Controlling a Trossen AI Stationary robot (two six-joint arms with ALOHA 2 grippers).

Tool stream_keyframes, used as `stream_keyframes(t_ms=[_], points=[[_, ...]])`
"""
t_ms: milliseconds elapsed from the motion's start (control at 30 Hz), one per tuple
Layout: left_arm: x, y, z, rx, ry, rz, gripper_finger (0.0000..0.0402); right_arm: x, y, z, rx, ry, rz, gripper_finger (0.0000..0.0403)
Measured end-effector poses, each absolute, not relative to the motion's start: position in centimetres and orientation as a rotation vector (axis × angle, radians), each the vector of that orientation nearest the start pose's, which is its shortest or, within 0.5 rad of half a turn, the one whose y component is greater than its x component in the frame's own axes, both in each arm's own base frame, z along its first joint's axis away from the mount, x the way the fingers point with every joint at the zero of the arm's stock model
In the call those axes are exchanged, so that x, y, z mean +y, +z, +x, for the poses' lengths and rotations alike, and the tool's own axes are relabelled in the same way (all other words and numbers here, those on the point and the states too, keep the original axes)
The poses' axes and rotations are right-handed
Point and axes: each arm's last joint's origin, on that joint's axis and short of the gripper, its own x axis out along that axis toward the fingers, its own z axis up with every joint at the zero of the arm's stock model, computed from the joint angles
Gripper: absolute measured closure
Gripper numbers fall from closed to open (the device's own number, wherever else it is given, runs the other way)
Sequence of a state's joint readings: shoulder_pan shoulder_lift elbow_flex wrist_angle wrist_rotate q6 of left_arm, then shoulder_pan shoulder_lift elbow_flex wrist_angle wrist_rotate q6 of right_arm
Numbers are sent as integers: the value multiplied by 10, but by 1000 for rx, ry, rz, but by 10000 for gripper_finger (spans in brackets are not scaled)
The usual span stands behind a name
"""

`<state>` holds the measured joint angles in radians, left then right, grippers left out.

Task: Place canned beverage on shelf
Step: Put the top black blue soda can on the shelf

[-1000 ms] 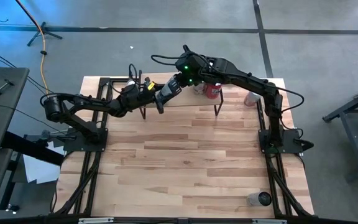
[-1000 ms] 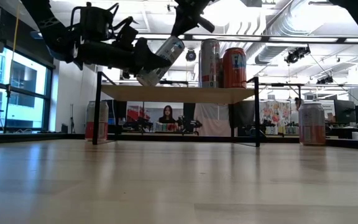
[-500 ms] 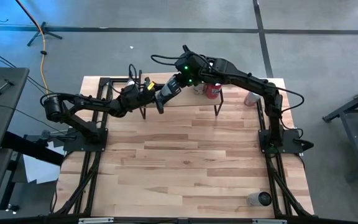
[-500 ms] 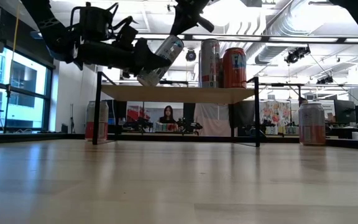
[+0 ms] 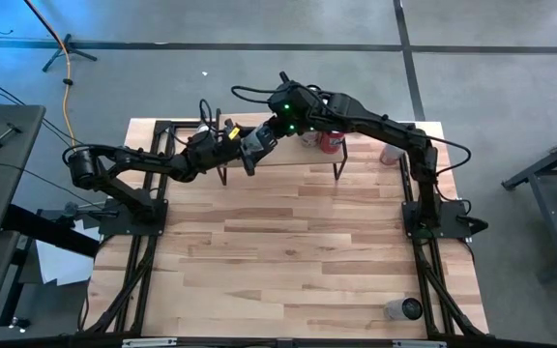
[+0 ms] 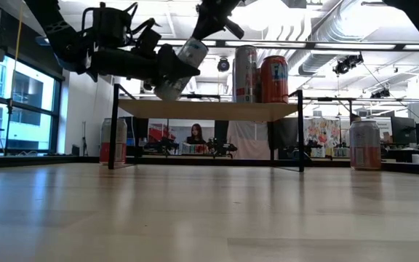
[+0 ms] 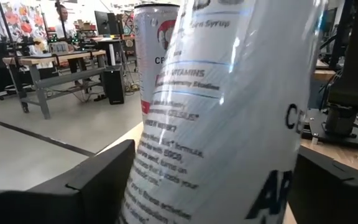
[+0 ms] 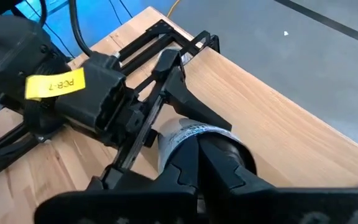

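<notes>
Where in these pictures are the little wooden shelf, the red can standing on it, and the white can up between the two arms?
shelf [image 6: 209, 110]: low view, front edge of its wood plank.
red can [image 6: 274, 78]: low view, middle of its side.
white can [image 7: 229, 118]: left wrist view, its printed side.

In the left wrist view the white can [image 7: 229, 118] is cut off at top and bottom, and a second can [image 7: 156, 62] is half hidden behind it. In the right wrist view the white can is largely covered by the right tool [image 8: 194, 177]. Contact between the can's base and the shelf [image 6: 209, 110] cannot be told.
</notes>
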<state>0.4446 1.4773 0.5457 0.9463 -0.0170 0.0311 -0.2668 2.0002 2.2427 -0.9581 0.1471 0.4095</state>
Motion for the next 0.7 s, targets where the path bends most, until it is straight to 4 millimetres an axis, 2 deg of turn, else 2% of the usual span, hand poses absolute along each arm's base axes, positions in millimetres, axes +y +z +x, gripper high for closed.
stream_keyframes(t_ms=[300,533,700], points=[[124,208,258,-10,463,61,28,-116,395,420,586,-513,424,403],[124,214,259,-56,463,70,23,-117,393,425,559,-511,422,403],[126,227,265,-101,462,65,22,-120,393,430,522,-514,419,403]])
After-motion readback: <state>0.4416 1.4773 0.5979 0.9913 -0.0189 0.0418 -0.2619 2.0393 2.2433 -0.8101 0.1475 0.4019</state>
